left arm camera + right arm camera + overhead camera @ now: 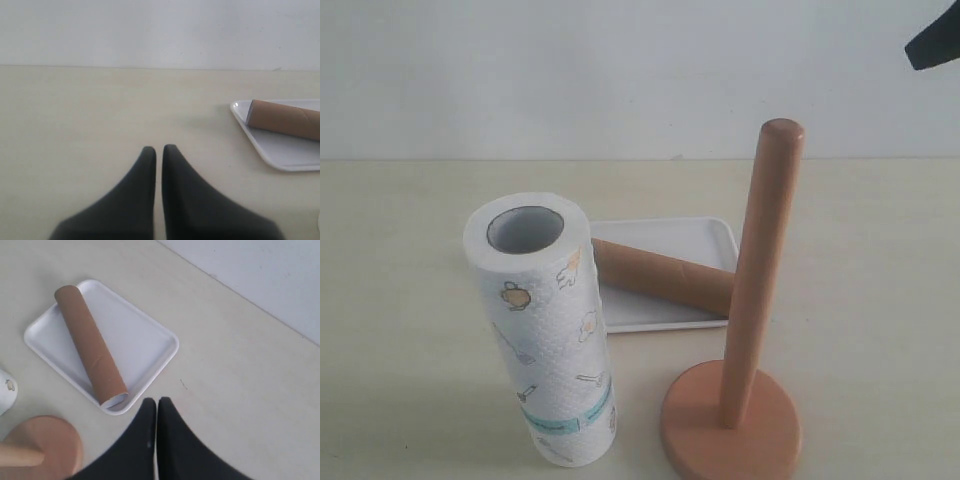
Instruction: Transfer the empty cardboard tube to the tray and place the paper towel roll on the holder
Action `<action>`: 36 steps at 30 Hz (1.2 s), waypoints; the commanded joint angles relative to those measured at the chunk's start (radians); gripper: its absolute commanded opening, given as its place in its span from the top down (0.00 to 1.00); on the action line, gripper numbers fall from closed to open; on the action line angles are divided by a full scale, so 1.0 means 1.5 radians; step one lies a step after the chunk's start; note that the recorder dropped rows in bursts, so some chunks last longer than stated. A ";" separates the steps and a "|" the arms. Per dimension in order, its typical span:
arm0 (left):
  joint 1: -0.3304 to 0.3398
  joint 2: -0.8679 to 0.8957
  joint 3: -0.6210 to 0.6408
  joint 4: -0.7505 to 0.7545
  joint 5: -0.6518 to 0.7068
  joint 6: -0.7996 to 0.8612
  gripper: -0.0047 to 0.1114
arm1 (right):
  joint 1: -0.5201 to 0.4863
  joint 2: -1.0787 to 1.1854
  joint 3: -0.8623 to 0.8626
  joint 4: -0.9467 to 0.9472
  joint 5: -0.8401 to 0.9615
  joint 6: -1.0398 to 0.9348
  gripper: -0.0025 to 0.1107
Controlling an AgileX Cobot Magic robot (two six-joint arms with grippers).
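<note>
The empty cardboard tube point(665, 277) point(90, 345) point(285, 119) lies on its side across the white tray point(670, 235) point(145, 340) point(280, 152). In front of the tray the paper towel roll point(545, 330) stands upright on the table, left of the wooden holder point(755, 290), whose pole is bare. The holder's disc base point(47, 440) and an edge of the roll point(6, 390) show in the right wrist view. My right gripper point(157, 402) is shut and empty, moving high above the table, well to the right of the tray. My left gripper point(159, 149) is shut and empty, over bare table away from the tray.
A pale wall point(620, 70) rises behind the cream table point(400, 250). A dark part of the right arm point(932, 42) shows at the exterior view's top right corner.
</note>
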 commanded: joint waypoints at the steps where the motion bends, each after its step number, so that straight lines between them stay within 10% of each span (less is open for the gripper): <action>1: 0.001 -0.002 0.002 -0.007 0.000 0.000 0.92 | -0.004 -0.119 0.132 0.028 -0.073 -0.004 0.98; 10: 0.001 -0.002 0.002 -0.007 0.000 0.000 0.92 | -0.004 -0.346 0.327 0.074 -0.239 0.133 0.98; 36: 0.001 -0.002 0.002 -0.007 0.000 0.000 0.92 | -0.002 -0.581 0.335 0.070 -0.252 0.166 0.98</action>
